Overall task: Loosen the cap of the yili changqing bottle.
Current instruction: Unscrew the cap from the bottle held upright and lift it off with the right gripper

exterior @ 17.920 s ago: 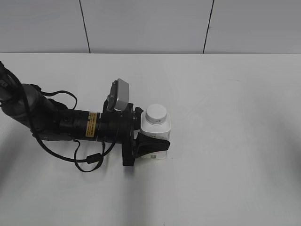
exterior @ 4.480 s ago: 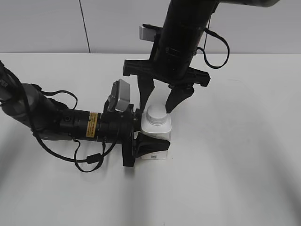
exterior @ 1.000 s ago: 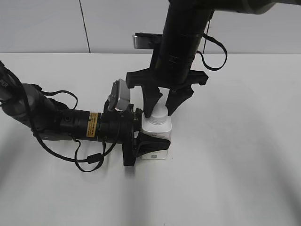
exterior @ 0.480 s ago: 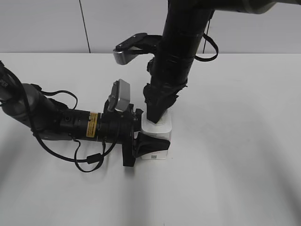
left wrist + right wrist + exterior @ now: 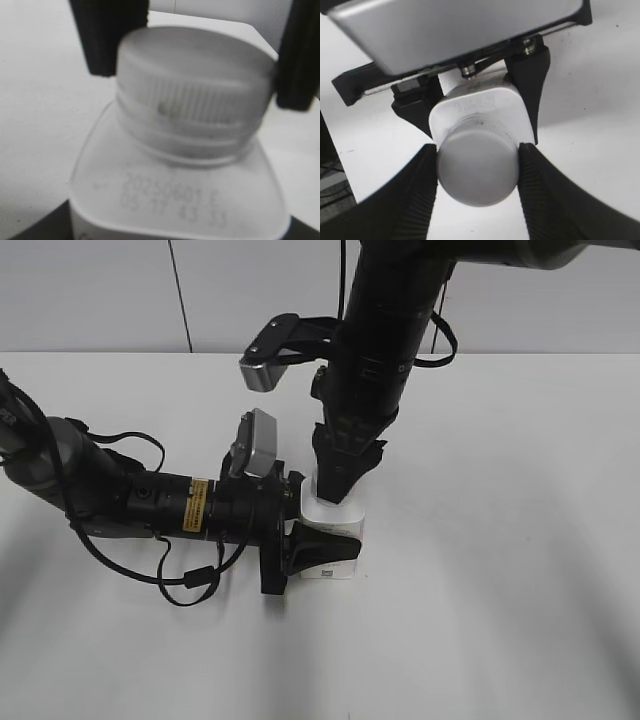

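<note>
The small white yili changqing bottle [image 5: 340, 517] stands upright on the white table. My left gripper [image 5: 325, 538] reaches in from the left and is shut on the bottle's body. My right gripper [image 5: 340, 488] comes straight down from above and is shut on the white cap, which it hides in the exterior view. In the right wrist view the ribbed black fingers [image 5: 415, 195] press both sides of the round cap [image 5: 477, 170], above the bottle's shoulder [image 5: 480, 112]. In the left wrist view the cap [image 5: 195, 95] sits between the two black fingers [image 5: 107, 35], above the date-stamped shoulder [image 5: 175, 195].
The left arm [image 5: 150, 502] lies low across the table's left half with looped cables [image 5: 185, 580]. The right arm [image 5: 385, 330] stands as a tall column over the bottle. The white table [image 5: 500, 540] meets a grey panelled wall [image 5: 100, 290] at the back.
My right gripper has closed in on the cap and turned about its vertical axis, swinging its wrist camera round to the left. The left gripper and the bottle have stayed in place.
</note>
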